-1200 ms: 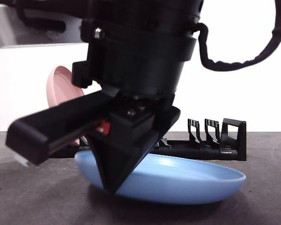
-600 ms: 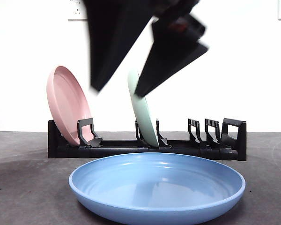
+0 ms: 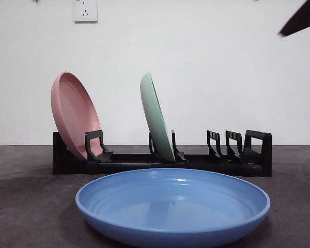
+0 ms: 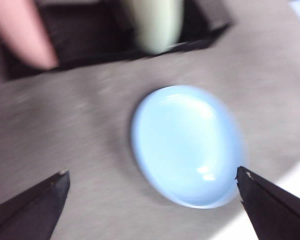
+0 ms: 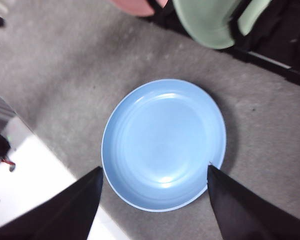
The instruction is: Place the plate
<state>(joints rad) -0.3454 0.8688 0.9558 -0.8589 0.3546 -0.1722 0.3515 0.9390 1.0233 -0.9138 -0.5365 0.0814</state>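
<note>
A blue plate (image 3: 173, 206) lies flat on the dark table, in front of a black rack (image 3: 160, 163). A pink plate (image 3: 72, 113) leans in the rack's left slot and a green plate (image 3: 156, 116) stands near its middle. Neither gripper holds anything. My left gripper (image 4: 149, 175) hangs open high above the blue plate (image 4: 187, 142), and its view is blurred. From high up, my right gripper (image 5: 155, 169) is also open over the blue plate (image 5: 164, 142). In the front view only a black tip (image 3: 301, 19) shows at the top right corner.
The rack's right end has several unfilled slots (image 3: 232, 150). A white wall with a socket (image 3: 86, 10) stands behind the rack. In the right wrist view the table's edge (image 5: 50, 165) runs close to the blue plate.
The gripper that was down at the tilted blue plate has let go and risen to the top right corner of the front view. The plate now lies flat.
</note>
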